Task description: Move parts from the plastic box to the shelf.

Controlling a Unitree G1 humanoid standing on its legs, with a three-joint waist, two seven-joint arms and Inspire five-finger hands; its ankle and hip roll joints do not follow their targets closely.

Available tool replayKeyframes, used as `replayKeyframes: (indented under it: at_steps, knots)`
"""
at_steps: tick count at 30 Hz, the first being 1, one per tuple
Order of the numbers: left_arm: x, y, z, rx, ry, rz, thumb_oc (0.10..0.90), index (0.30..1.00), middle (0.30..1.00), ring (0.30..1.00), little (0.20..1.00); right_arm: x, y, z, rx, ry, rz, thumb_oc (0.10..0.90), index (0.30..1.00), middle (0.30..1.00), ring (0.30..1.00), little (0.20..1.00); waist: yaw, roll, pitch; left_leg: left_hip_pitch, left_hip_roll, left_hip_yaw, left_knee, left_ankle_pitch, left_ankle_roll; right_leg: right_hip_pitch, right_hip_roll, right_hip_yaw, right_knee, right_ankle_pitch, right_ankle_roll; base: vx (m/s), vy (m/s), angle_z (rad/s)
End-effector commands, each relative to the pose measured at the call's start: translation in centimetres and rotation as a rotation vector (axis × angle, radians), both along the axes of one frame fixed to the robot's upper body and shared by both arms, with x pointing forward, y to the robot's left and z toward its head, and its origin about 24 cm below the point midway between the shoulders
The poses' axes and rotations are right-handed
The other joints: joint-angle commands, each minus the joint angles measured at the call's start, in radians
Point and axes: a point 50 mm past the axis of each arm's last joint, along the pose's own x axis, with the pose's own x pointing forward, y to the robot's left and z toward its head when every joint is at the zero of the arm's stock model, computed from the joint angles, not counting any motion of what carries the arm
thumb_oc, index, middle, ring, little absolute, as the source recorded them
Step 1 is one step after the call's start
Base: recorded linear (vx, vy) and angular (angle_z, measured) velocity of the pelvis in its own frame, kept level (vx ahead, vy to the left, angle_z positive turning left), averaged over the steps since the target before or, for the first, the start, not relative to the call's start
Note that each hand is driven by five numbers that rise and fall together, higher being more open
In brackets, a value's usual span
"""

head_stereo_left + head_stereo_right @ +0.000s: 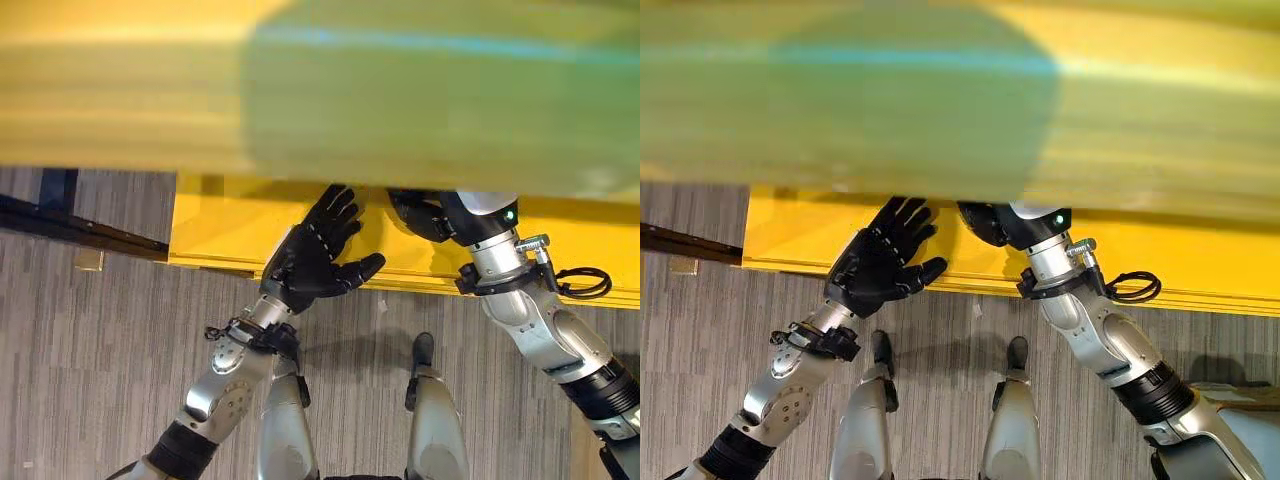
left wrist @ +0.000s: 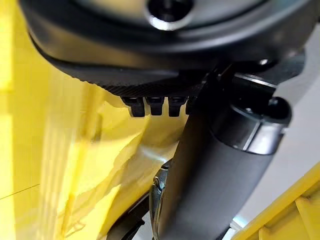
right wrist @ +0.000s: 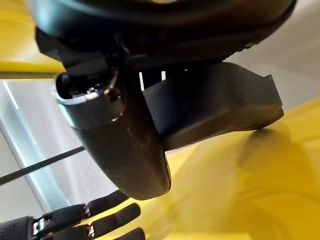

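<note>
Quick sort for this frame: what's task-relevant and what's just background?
Task-relevant:
- yellow shelf, its blurred near edge across the head views
- left hand, fingers spread flat over the shelf
- right hand, reaching under the blurred edge, fingers hidden

Just lying about:
- grey carpet floor
- dark frame of the shelf rack
- small tan piece beside it

A black part is visible in the right hand.

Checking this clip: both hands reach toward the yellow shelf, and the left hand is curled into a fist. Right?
Not quite. The left hand is open, fingers spread flat over the yellow shelf, as the left eye view shows. The right hand does reach toward the shelf.
</note>
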Motion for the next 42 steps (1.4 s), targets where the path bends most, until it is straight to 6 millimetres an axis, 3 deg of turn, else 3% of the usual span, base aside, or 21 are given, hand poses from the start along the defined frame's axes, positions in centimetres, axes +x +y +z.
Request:
replayKeyframes:
  at_steps: [1, 16, 19, 21, 23, 25, 27, 31, 34, 39, 41, 42]
  knots:
    - [-1.6, -0.2, 4.3, -0.052, -0.227, -0.083, 0.900, 1.000, 1.000, 1.000, 1.000, -3.3, 1.8, 6.6, 0.058, -0.338, 0.159, 0.400, 0.300, 0.300, 0.300, 0.300, -0.011, -0.012, -0.011, 0.001, -0.051, -0.037, 0.099, -0.099, 0.042, -0.026, 0.066, 0.053, 0.080, -0.061, -0.104, -0.09, -0.024, -0.02]
    - [-1.5, -0.2, 3.6, -0.009, -0.199, -0.071, 0.900, 1.000, 1.000, 1.000, 1.000, -2.3, 1.6, 5.8, 0.115, -0.294, 0.140, 0.400, 0.300, 0.300, 0.300, 0.300, -0.001, -0.006, -0.011, 0.075, -0.047, -0.028, 0.055, -0.087, 0.046, 0.040, 0.069, 0.037, 0.083, -0.082, -0.113, -0.04, -0.060, 0.02]
    - [-1.5, 0.3, 2.4, 0.010, -0.149, -0.039, 0.900, 1.000, 1.000, 1.000, 1.000, -1.6, 1.5, 5.4, 0.127, -0.258, 0.110, 0.400, 0.300, 0.300, 0.300, 0.300, 0.013, 0.002, -0.032, 0.120, -0.011, -0.044, -0.040, -0.027, 0.024, 0.078, 0.089, 0.012, 0.077, -0.101, -0.125, 0.06, -0.213, 0.11]
    - [-1.9, 0.9, 1.2, -0.014, -0.110, -0.042, 0.900, 1.000, 1.000, 1.000, 1.000, -1.4, 1.2, 5.4, 0.129, -0.228, 0.103, 0.400, 0.300, 0.300, 0.300, 0.300, 0.015, 0.010, -0.064, 0.168, 0.028, -0.018, -0.183, 0.063, -0.007, 0.119, 0.107, -0.003, 0.007, -0.091, -0.123, 0.07, -0.129, 0.34]
    - [-2.2, 0.9, 0.9, -0.019, -0.116, -0.094, 0.900, 1.000, 1.000, 1.000, 1.000, -1.1, 0.6, 5.4, 0.117, -0.215, 0.077, 0.400, 0.300, 0.300, 0.300, 0.300, 0.002, 0.003, -0.072, 0.174, 0.016, 0.012, -0.096, 0.029, -0.005, 0.138, 0.099, -0.011, -0.039, -0.059, -0.133, -0.05, -0.013, 0.35]
    - [-2.2, 1.0, 0.8, -0.041, -0.110, -0.084, 0.900, 1.000, 1.000, 1.000, 1.000, -0.8, 0.6, 5.5, 0.100, -0.215, 0.092, 0.400, 0.300, 0.300, 0.300, 0.300, -0.004, -0.012, -0.071, 0.172, -0.049, 0.007, 0.099, -0.065, 0.018, 0.123, 0.084, 0.010, -0.045, -0.040, -0.135, -0.10, 0.114, 0.47]
    - [-2.1, 0.5, 1.0, -0.038, -0.116, -0.071, 0.900, 1.000, 1.000, 1.000, 1.000, -1.0, 0.7, 5.7, 0.105, -0.218, 0.109, 0.400, 0.300, 0.300, 0.300, 0.300, -0.012, -0.024, -0.070, 0.157, -0.091, -0.019, 0.178, -0.106, 0.027, 0.104, 0.082, 0.032, -0.064, -0.008, -0.127, -0.11, 0.239, -0.09]
    - [-1.5, 0.4, 0.9, -0.026, -0.111, -0.036, 0.900, 1.000, 1.000, 1.000, 1.000, -1.2, 1.5, 5.1, 0.122, -0.202, 0.134, 0.400, 0.300, 0.300, 0.300, 0.300, -0.044, -0.032, -0.082, 0.235, -0.124, 0.020, 0.053, -0.194, 0.075, 0.084, 0.079, 0.063, -0.086, 0.038, -0.087, 0.02, 0.269, -0.07]
    - [-1.4, 0.2, 0.8, -0.013, -0.120, -0.029, 0.900, 1.000, 1.000, 1.000, 1.000, -0.9, 1.7, 5.0, 0.137, -0.207, 0.133, 0.400, 0.300, 0.300, 0.300, 0.300, -0.040, -0.042, -0.081, 0.262, -0.140, 0.046, 0.008, -0.211, 0.086, 0.088, 0.066, 0.075, -0.137, 0.087, -0.060, -0.06, 0.167, -0.16]
    - [-1.4, -0.1, 1.1, 0.001, -0.151, -0.069, 0.900, 1.000, 1.000, 1.000, 1.000, -0.6, 1.5, 5.8, 0.155, -0.228, 0.114, 0.400, 0.300, 0.300, 0.300, 0.300, -0.028, -0.060, -0.077, 0.265, -0.162, 0.081, 0.007, -0.240, 0.093, 0.088, 0.043, 0.062, -0.218, 0.148, -0.026, -0.12, 0.104, -0.05]
    - [-1.4, -0.8, 1.5, 0.017, -0.166, -0.123, 0.900, 1.000, 1.000, 1.000, 1.000, -0.3, 1.5, 6.3, 0.166, -0.240, 0.092, 0.400, 0.300, 0.300, 0.300, 0.300, -0.024, -0.075, -0.069, 0.248, -0.183, 0.101, 0.030, -0.268, 0.105, 0.083, 0.019, 0.056, -0.309, 0.219, 0.005, -0.17, 0.111, 0.02]
    - [-1.4, -0.9, 1.5, 0.023, -0.161, -0.133, 0.900, 1.000, 1.000, 1.000, 1.000, -0.2, 1.5, 6.3, 0.163, -0.239, 0.090, 0.400, 0.300, 0.300, 0.300, 0.300, -0.022, -0.077, -0.071, 0.248, -0.188, 0.107, 0.028, -0.273, 0.108, 0.087, 0.017, 0.049, -0.335, 0.223, 0.011, -0.10, 0.113, -0.07]
